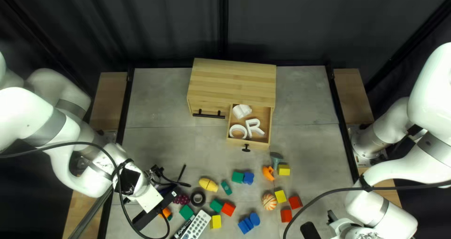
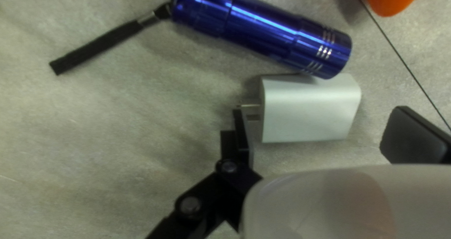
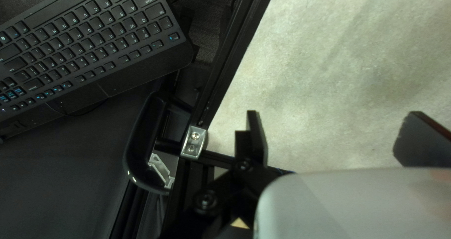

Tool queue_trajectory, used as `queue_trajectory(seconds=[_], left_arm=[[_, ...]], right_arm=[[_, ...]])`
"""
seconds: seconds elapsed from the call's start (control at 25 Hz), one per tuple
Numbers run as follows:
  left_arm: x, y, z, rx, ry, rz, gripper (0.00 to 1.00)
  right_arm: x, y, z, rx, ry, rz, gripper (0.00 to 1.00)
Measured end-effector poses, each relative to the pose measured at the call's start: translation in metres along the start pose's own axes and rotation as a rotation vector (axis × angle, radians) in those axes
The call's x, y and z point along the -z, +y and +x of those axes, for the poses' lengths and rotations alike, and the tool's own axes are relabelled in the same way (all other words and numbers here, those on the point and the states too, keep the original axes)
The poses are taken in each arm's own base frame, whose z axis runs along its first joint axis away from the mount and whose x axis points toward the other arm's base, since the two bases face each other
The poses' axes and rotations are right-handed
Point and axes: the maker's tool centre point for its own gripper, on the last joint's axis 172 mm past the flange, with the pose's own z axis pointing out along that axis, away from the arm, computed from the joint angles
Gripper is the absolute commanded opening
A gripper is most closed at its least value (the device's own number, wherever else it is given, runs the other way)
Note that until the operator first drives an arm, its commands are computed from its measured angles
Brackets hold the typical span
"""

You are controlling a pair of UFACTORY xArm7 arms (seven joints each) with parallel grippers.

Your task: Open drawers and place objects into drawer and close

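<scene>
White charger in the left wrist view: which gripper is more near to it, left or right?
Left. The open left gripper is at the white charger, one finger to each side; the right gripper is away, toward the right of the top left view.

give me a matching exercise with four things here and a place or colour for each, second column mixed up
Column one:
1. letter R
2. flashlight
3. plug adapter
4. cabinet

Column two:
a. metallic blue, with a black strap
b. pale wood, with a black bar handle
c. inside the open drawer
d. white, with bare metal prongs

Right pairs: 1-c, 2-a, 3-d, 4-b
</scene>
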Motion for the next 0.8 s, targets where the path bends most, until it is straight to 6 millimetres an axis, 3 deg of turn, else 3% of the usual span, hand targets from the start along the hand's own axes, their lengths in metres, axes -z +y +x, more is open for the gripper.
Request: queue_trajectory(seconds=[0.08,0.16,0.2,0.44,0.64,0.8], left_arm=[[0.0,0.0,0.0,0.001,0.002,0.001,0.13],[0.0,0.001,0.0,0.002,0.005,0.001,0.11],[0.0,0.001,0.0,0.002,0.006,0.001,0.03],[0.007,0.001,-0.001,0.004,0.011,0.01,0.0],[0.044,-0.001,0.002,0.019,0.013,0.022,0.0],[0.086,-0.009,0.0,0.044,0.002,0.017,0.0]], right_arm=[[0.0,0.0,0.0,0.0,0.0,0.0,1.0],[0.0,0.0,0.0,0.0,0.0,0.0,1.0],[0.0,0.0,0.0,0.0,0.0,0.0,1.0],[0.0,0.0,0.0,0.0,0.0,0.0,1.0],[0.0,0.0,0.0,0.0,0.0,0.0,1.0],[0.0,0.0,0.0,0.0,0.0,0.0,1.0]])
